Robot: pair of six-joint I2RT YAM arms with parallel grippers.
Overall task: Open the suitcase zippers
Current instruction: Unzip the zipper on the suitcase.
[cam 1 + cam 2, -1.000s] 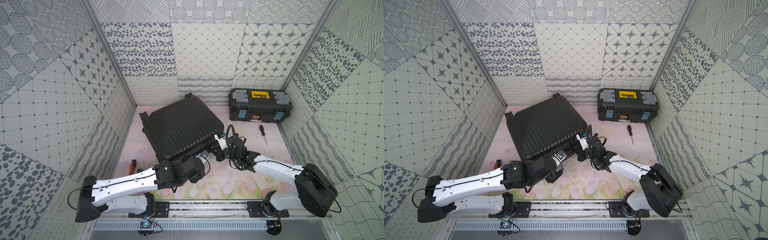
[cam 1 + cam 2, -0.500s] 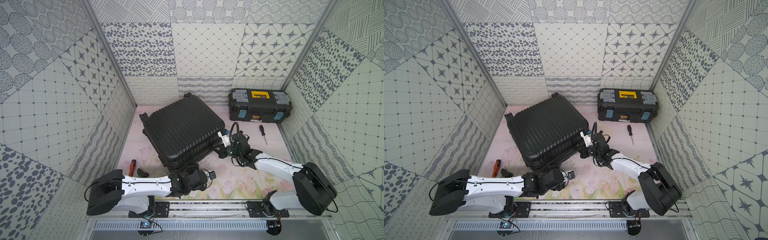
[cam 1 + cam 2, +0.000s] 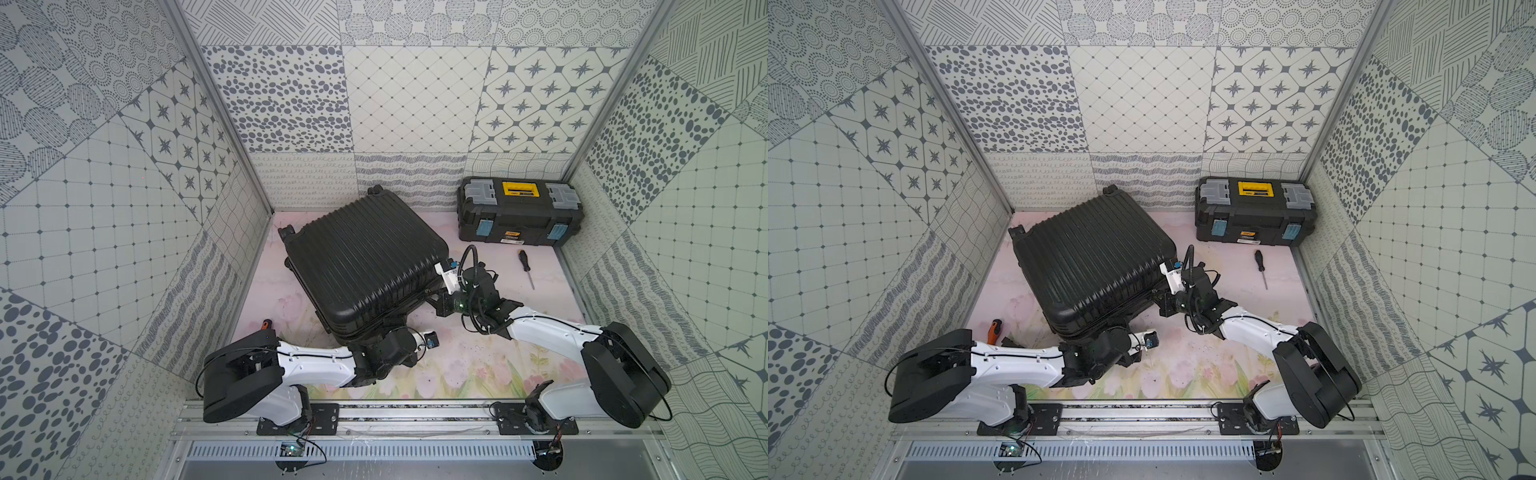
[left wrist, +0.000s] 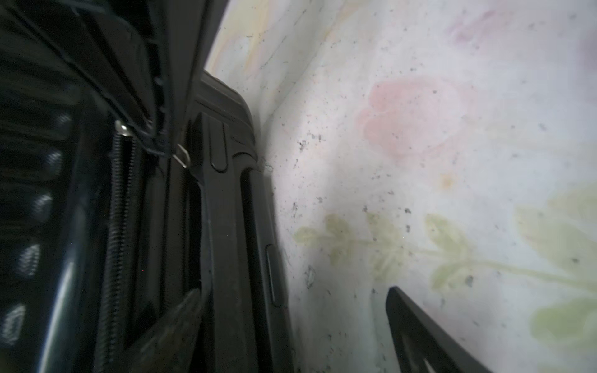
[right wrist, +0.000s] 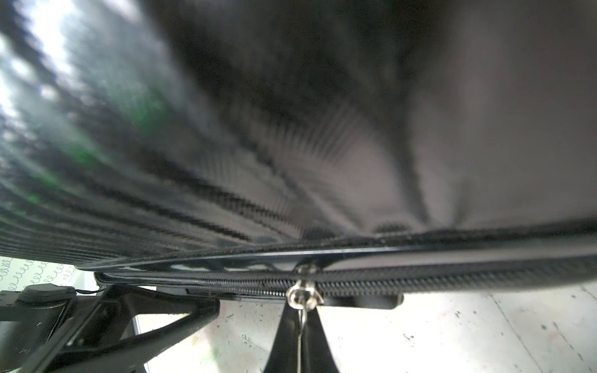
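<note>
Item: suitcase (image 3: pixel 365 266), black, ribbed, laid flat on floor mat (image 3: pixel 478 357), left of centre. Step: zippers (image 5: pixel 226 284) mid-opening; pull (image 5: pixel 303 297) clamped in right gripper (image 5: pixel 302 326); left gripper (image 4: pixel 292 297) spread, empty, by near corner. Next (est.): pull to be drawn steadily along seam w/o slip

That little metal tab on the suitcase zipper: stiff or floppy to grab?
The zipper pull probably swings loosely: it dangles from the track on a thin wire loop. Small, shiny metal, so likely slippery, though the right gripper looks pinched shut on it.
</note>
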